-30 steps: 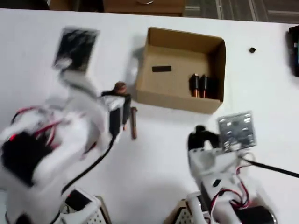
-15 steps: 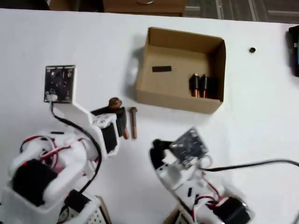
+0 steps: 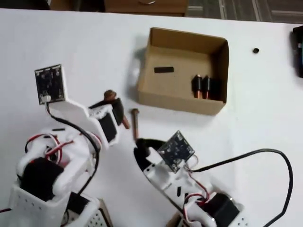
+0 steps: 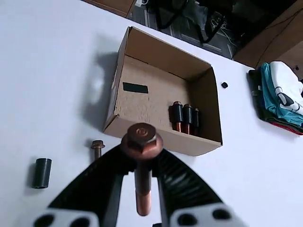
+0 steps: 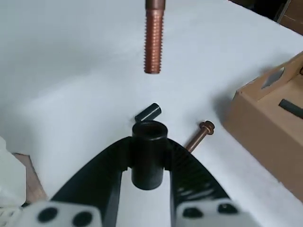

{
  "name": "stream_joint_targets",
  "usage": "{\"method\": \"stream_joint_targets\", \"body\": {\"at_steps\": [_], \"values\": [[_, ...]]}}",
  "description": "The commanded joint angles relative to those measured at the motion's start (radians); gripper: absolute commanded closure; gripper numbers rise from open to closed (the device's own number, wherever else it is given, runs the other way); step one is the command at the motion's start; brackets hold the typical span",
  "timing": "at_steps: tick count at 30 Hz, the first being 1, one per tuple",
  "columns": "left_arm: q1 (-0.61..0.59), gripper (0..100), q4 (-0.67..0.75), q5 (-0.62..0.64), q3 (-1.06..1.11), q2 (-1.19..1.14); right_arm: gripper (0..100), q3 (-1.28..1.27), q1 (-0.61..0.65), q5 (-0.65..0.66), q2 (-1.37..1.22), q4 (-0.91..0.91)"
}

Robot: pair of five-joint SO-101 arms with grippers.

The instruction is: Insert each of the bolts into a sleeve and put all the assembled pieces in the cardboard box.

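Left black gripper [image 4: 142, 153] clamps a copper hex-head bolt [image 4: 141, 139]; right black gripper [image 5: 148, 144], facing it, clamps a black cylindrical sleeve [image 5: 148, 163].

Both arms are white plastic shells around black motor blocks. The left arm [image 3: 57, 161] carries loops of red, white and black wire. The right arm [image 3: 189, 194] has thin red wires and a long black cable [image 3: 258, 151]. A small square circuit board [image 3: 49, 83], dark with silvery dots, tops the left wrist, and a second board [image 3: 175, 151] tops the right. The left gripper [image 4: 142, 158] and right gripper [image 5: 148, 142] have black, curved, tapering fingers [image 4: 94, 184] on white mounts [image 5: 66, 215] with round dark screw holes.
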State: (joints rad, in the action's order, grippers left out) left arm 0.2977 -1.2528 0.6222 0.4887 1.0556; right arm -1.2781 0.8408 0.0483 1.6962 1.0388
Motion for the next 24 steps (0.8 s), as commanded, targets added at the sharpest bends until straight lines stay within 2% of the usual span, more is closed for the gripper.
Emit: {"method": "stream_joint_targets", "body": {"at_steps": [1, 6, 15, 24], "values": [[-0.002, 98, 0.026, 0.009, -0.004, 0.017, 97.8, -0.029, 0.004, 0.009, 0.013, -0.081], [0.058, 98, 0.035, 0.006, 0.041, 0.017, 97.8, -0.081, 0.004, 0.009, 0.013, -0.170], [0.064, 98, 0.029, 0.005, 0.050, 0.017, 97.8, -0.100, 0.001, 0.009, 0.013, -0.176], [0.135, 98, 0.034, -0.020, 0.073, 0.018, 97.8, -0.100, -0.007, 0.006, 0.013, -0.173]]}}
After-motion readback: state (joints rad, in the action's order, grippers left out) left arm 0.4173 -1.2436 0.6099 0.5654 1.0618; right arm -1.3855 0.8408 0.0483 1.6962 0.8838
